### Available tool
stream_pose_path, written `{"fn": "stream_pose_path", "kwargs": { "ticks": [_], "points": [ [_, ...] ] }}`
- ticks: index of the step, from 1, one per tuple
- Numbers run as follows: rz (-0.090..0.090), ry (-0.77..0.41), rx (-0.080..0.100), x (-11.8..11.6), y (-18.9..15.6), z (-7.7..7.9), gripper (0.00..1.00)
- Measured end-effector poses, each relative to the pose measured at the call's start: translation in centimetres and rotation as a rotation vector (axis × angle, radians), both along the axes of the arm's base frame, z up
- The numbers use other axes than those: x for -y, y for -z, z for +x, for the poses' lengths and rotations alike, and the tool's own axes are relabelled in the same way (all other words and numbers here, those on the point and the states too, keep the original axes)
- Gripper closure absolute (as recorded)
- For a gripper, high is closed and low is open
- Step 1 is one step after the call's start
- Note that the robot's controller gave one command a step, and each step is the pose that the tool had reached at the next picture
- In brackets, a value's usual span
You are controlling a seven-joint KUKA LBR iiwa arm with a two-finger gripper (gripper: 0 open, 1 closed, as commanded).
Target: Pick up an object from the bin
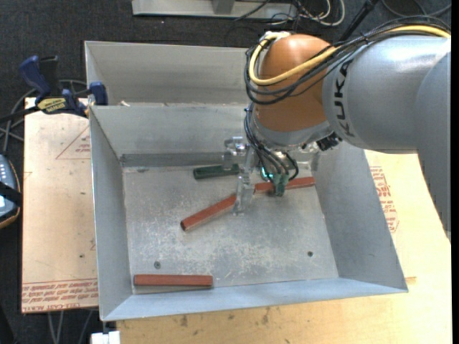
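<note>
My gripper (pixel 259 192) hangs low over the middle of the bin, open, its fingers (pixel 242 192) spread apart. The left fingertip stands at the upper right end of a red-brown stick (pixel 208 214) that lies slanted on the bin floor. A second red-brown stick (pixel 295 183) lies level to the right, with its left end reaching in between the fingers. Just left of the gripper, near the back wall, lies a dark green elongated piece (pixel 212 170). Whether either fingertip touches a stick I cannot tell.
A third red-brown stick (pixel 173 281) lies flat along the front left of the bin floor. The arm, with its orange cover and cables, hangs over the back right of the bin and hides the floor beneath it.
</note>
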State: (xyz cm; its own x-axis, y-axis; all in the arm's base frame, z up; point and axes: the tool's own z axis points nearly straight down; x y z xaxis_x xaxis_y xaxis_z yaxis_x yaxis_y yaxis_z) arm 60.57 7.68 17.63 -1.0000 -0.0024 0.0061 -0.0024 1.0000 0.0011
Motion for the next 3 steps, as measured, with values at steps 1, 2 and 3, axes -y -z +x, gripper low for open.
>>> {"fn": "stream_pose_path", "kwargs": {
  "ticks": [1,2,3],
  "points": [
    [-0.001,0.127,-0.001,-0.7,10.5,-1.5,0.00],
    [0.000,0.129,0.006,-0.7,10.0,-1.2,1.00],
    [0.001,0.183,0.017,0.1,-5.6,-2.4,1.00]
  ]
}}
